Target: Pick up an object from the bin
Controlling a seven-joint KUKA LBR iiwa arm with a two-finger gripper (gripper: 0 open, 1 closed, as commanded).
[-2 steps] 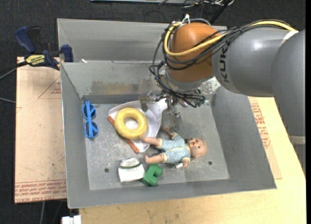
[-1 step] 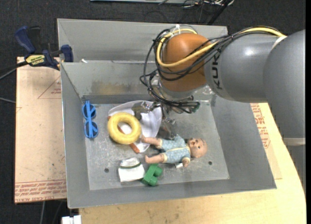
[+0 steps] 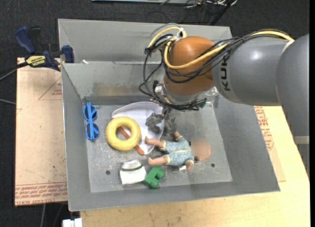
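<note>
My pincer hung low in the middle of the bin, just beside the doll that lay on the floor between the yellow ring and the right wall, and I could not tell how wide it was open.

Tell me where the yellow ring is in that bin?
The yellow ring lies left of centre on the bin floor, between the blue toy glasses and the doll.
</note>
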